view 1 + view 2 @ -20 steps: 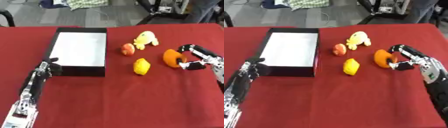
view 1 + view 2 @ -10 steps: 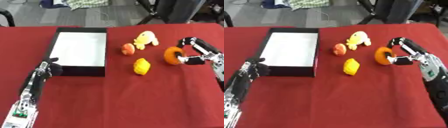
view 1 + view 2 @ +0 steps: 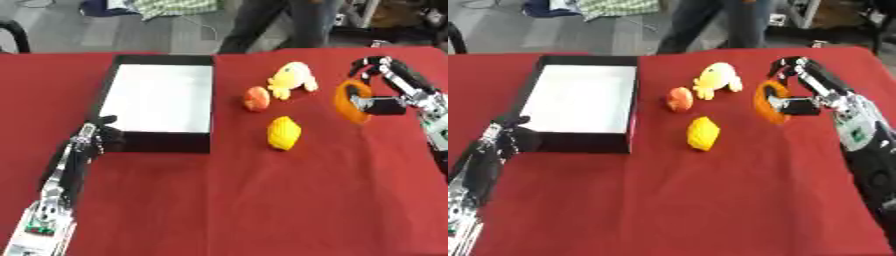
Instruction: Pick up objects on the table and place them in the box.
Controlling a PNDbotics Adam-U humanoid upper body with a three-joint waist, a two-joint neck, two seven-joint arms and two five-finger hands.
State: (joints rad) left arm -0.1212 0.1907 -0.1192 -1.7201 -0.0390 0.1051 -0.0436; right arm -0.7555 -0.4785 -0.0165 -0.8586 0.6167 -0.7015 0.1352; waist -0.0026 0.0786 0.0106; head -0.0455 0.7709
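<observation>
At 3 o'clock on the bench (image 3: 219, 200) | right hand (image 3: 811, 92) fingers curled round orange object (image 3: 770, 102) | risk: slipping free before the box (image 3: 157, 100)

Table (image 3: 227, 200) covered with red cloth, fills most of view. Black box (image 3: 157, 102) with white inside sits on left half, long side going away from camera. Right of box, small orange-red fruit-like object (image 3: 255, 98) lies just beside yellow soft toy (image 3: 291, 80), toy farther back. Yellow lemon-shaped object (image 3: 283, 132) lies nearer, apart from both. Near half of cloth carries nothing else. Orange object at right: held clear of cloth.
</observation>
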